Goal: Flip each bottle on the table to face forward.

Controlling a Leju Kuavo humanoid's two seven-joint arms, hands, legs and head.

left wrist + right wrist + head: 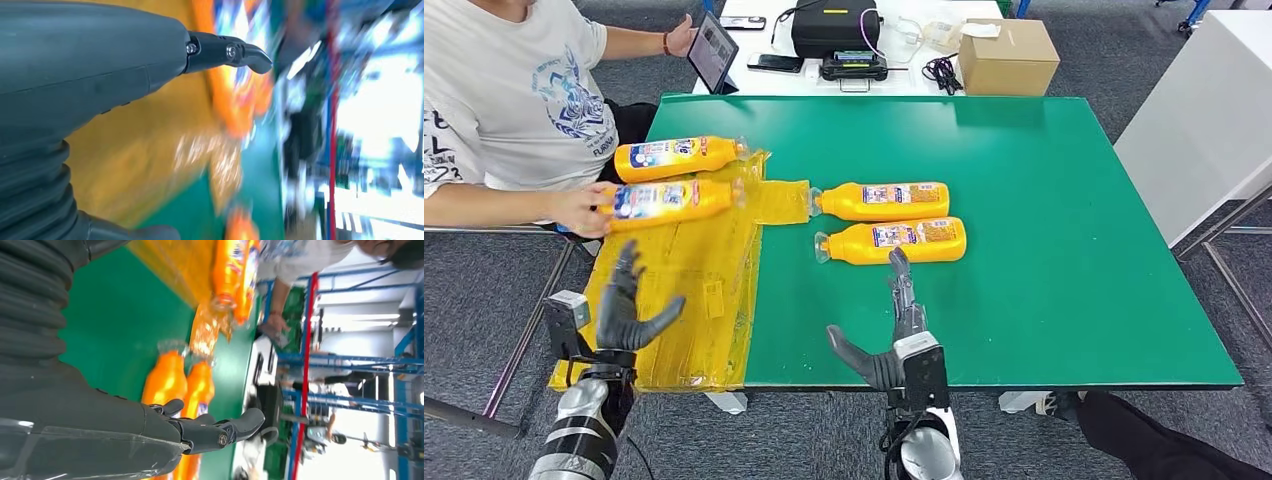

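Green table [1064, 250], yellow sheet [694, 300], grey carpet [484, 290].

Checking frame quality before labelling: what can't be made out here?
- Left wrist view: motion blur smears the bottles and background; the left robot hand covers much of it.
- Right wrist view: the right robot hand hides the near bottle's lower body.
- Head view: bottle label text too small to read.

Two silver ringed arms, dark grey left hand [629, 305] and right hand [892, 335], black wrist blocks, grey ribbed cover, screws in fingers [227, 51].
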